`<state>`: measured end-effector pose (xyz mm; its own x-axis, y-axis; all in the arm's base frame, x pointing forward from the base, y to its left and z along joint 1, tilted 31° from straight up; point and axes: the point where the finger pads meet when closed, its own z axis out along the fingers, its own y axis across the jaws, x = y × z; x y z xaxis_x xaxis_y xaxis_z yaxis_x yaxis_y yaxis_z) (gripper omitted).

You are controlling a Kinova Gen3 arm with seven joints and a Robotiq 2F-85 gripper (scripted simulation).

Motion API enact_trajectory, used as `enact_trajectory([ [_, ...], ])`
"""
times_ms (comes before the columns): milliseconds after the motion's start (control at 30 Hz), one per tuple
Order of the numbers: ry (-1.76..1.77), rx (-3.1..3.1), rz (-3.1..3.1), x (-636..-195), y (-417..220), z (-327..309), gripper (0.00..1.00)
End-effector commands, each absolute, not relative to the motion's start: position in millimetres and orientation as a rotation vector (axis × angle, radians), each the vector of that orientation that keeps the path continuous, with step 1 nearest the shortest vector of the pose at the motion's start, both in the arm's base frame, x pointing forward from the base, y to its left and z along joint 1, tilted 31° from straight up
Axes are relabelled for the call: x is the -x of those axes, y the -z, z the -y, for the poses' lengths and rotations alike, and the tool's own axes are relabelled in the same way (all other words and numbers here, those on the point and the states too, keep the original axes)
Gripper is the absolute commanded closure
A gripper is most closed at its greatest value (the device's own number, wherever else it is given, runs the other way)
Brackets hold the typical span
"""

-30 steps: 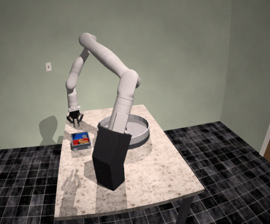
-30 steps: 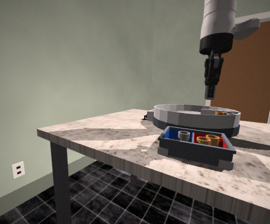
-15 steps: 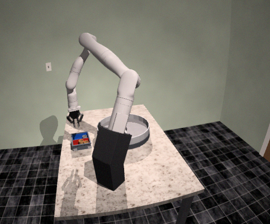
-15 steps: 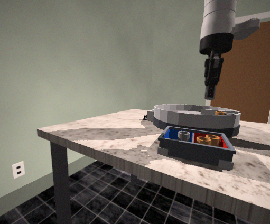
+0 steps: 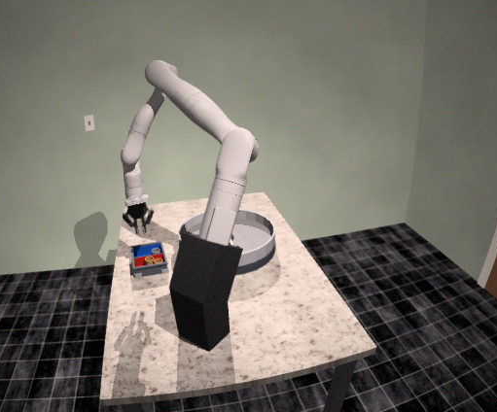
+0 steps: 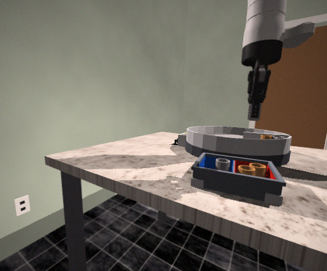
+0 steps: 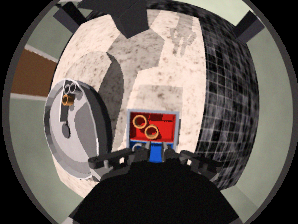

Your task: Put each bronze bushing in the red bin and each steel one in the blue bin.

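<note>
Your black jaws (image 5: 141, 229) (image 6: 254, 116) hang slightly open, nothing between them; short bronze metal bushings (image 6: 266, 137) (image 7: 67, 100) wait on the round grey turntable (image 5: 266, 247) (image 6: 232, 144) (image 7: 103, 131). Likely stiff, slick: pinch opposite outer walls squarely.

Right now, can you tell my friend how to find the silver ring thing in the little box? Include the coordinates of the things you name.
On the speckled table (image 5: 285, 311) (image 6: 136, 144), look for the big round grey turntable (image 5: 266, 253) (image 6: 232, 144). Beside it sits a small dark two-part box (image 5: 150, 273) (image 6: 232, 183). The steel bushing (image 5: 156, 251) (image 6: 223, 164) is alone in the blue bin; the two bushings in the red bin next door are orangey bronze.
</note>
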<state>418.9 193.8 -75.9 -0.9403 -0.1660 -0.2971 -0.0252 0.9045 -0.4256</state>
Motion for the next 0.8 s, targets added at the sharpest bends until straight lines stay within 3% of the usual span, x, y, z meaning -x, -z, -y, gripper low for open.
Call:
enact_trajectory([
  [0, 0.604, 0.142, -2.739, -419.1, 75.4, -194.7, 0.81],
  [767, 0.604, 0.142, -2.739, -414.5, 69.6, -174.0, 0.82],
])
